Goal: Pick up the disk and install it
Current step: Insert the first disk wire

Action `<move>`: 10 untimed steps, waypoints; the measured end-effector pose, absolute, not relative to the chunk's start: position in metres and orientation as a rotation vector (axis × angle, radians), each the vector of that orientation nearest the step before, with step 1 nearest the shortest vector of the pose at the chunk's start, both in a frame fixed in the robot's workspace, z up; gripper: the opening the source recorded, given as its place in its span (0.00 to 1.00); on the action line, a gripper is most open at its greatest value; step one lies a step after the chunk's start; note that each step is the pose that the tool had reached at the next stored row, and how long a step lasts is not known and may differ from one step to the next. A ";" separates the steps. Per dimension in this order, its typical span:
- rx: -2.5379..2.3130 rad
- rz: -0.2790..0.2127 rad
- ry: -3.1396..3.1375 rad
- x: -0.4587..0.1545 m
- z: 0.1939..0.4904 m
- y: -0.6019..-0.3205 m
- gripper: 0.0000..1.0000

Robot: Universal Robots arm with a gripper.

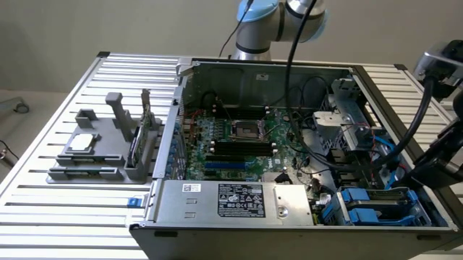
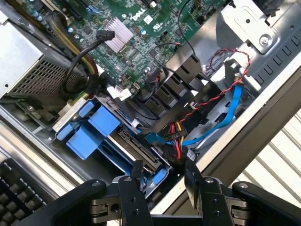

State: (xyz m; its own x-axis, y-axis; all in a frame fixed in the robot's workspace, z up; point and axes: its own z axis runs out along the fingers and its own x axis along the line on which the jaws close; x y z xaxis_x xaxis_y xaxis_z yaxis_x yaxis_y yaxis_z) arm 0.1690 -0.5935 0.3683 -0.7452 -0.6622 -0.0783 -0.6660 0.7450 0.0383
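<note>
The disk (image 2: pixel 94 129) lies in its blue plastic carrier in the drive bay at the corner of the open computer case, its dark connector edge (image 2: pixel 138 150) facing the cables. In the exterior view the blue carrier (image 1: pixel 369 203) sits at the case's near corner on the exterior view's right. My gripper (image 2: pixel 164 181) hovers just above the carrier's corner. Its two black fingers (image 2: pixel 193 176) stand apart with nothing clamped between them. In the exterior view the black gripper (image 1: pixel 418 177) hangs over the case's wall on the exterior view's right.
A grey power-supply box (image 1: pixel 231 200) with a black-and-white sticker sits beside the bay. Red, yellow and blue cables (image 2: pixel 188 136) run close to the fingers. The motherboard (image 1: pixel 239 135) fills the case's middle. A grey fixture (image 1: pixel 101 146) stands on the slatted table (image 1: pixel 65 216).
</note>
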 end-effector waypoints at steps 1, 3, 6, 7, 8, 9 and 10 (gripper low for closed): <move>-1.070 0.097 2.888 0.169 0.368 -0.593 0.48; -1.043 0.096 2.898 0.169 0.367 -0.594 0.48; -1.025 0.096 2.903 0.169 0.365 -0.595 0.48; -1.010 0.095 2.908 0.168 0.365 -0.595 0.48; -0.989 0.095 2.915 0.168 0.365 -0.595 0.48; -0.968 0.094 2.922 0.169 0.365 -0.595 0.48; -0.947 0.094 2.929 0.168 0.365 -0.595 0.48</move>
